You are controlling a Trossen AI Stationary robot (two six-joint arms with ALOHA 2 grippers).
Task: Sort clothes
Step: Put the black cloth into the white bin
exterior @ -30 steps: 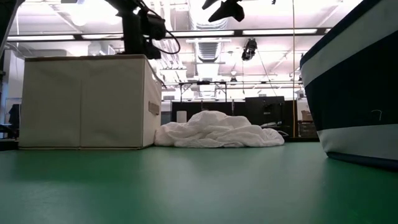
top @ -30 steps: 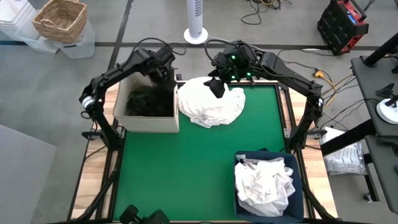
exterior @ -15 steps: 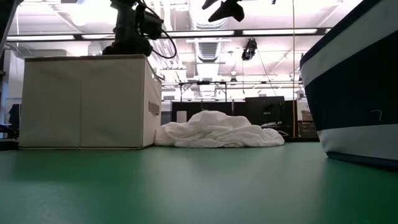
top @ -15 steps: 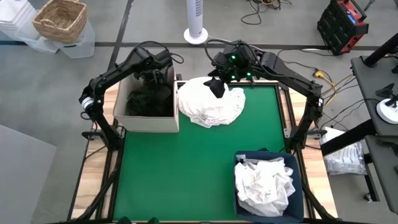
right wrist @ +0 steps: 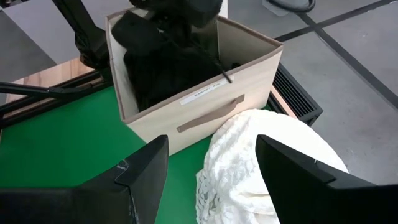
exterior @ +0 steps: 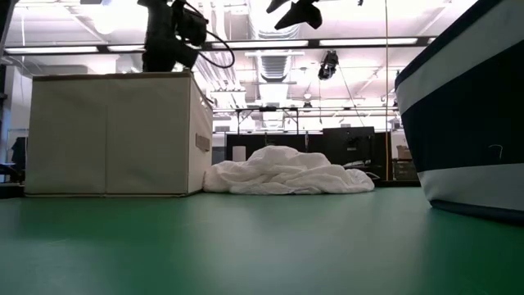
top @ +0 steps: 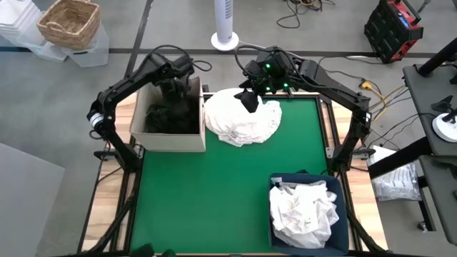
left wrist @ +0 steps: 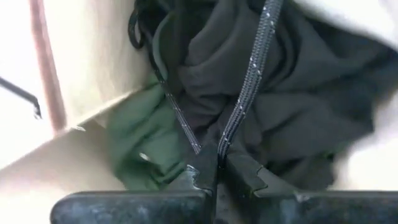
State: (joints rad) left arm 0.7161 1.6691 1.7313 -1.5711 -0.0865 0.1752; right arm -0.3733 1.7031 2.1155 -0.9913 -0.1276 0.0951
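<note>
A beige box (top: 168, 140) at the table's far left holds dark clothes (top: 168, 114), charcoal (left wrist: 292, 106) and dark green (left wrist: 140, 137). My left gripper (top: 173, 86) hangs over the box's far right part, shut on a dark cord. A white lacy garment (top: 243, 121) lies heaped on the green table beside the box. My right gripper (top: 248, 100) hovers open above the heap's far edge, its fingers (right wrist: 143, 171) partly spread, touching nothing. A navy bin (top: 344, 214) at the near right holds white clothes (top: 303, 210). My left gripper (left wrist: 216, 165) pinches a dark speckled cord (left wrist: 231, 127) between its two fingertips, from above, pointing down into the box. The cord runs in two loose strands from the fingertips over the charcoal garment. That garment lies on the other clothes in the box.
The box walls (exterior: 110, 135) stand tall at the left. The navy bin (exterior: 475, 106) fills the near right. Open green table lies between them in the middle and near left. A fan base and cables sit on the floor beyond the far edge.
My left gripper has moved toward the table's left edge over the box, dipped toward the clothes and come up slightly. The right arm and the white heap have kept still.
</note>
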